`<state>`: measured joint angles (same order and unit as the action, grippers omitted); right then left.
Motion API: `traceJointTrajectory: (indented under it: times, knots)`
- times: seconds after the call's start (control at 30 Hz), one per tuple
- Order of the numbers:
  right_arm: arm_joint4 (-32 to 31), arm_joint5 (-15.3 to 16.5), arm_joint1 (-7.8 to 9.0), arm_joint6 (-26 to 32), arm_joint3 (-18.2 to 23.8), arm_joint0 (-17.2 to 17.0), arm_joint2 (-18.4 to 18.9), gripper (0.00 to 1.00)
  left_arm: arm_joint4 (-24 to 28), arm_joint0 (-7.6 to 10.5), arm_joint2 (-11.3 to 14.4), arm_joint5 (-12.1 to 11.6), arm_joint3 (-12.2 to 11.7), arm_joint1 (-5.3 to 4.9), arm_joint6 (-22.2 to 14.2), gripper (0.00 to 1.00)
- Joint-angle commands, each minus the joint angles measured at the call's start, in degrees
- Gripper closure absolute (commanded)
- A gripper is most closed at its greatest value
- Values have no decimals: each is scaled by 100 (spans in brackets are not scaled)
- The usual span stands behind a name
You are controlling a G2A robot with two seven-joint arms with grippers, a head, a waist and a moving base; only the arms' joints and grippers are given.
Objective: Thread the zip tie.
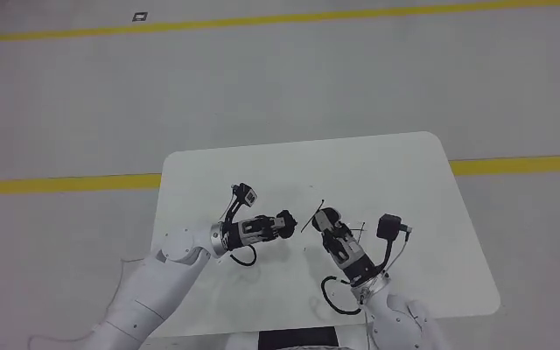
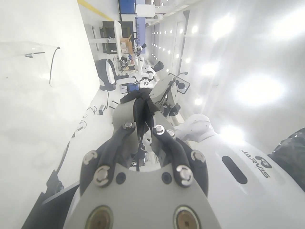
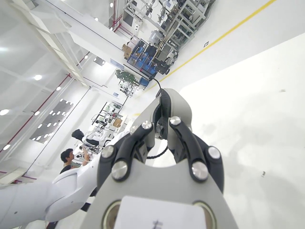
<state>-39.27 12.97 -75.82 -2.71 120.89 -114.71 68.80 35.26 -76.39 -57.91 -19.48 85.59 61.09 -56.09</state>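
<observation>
Right gripper (image 3: 164, 102) fingers pinched fully shut on black zip tie (image 3: 159, 85), one end poking past the tips, held above the surface (image 1: 394, 175). Left gripper (image 2: 141, 106) fingers likewise closed on a thin strand. Both face each other closely, likely to line up strap and head.
</observation>
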Motion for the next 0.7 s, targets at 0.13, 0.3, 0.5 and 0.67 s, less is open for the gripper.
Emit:
traceJointTrajectory:
  times: [0.13, 0.3, 0.5, 0.67]
  knots:
    - [-873, -92, -29, -837, -226, 32, -380, 100, 0, 0, 0, 0, 0, 0, 0, 100]
    - [-1504, -279, -44, -1380, -403, 76, -597, 100, 0, 0, 0, 0, 0, 0, 0, 100]
    - [-1613, -273, -47, -1557, -449, 101, -653, 100, 0, 0, 0, 0, 0, 0, 0, 100]
    - [-1835, -385, -46, -1576, -501, 187, -675, 100, 0, 0, 0, 0, 0, 0, 0, 100]
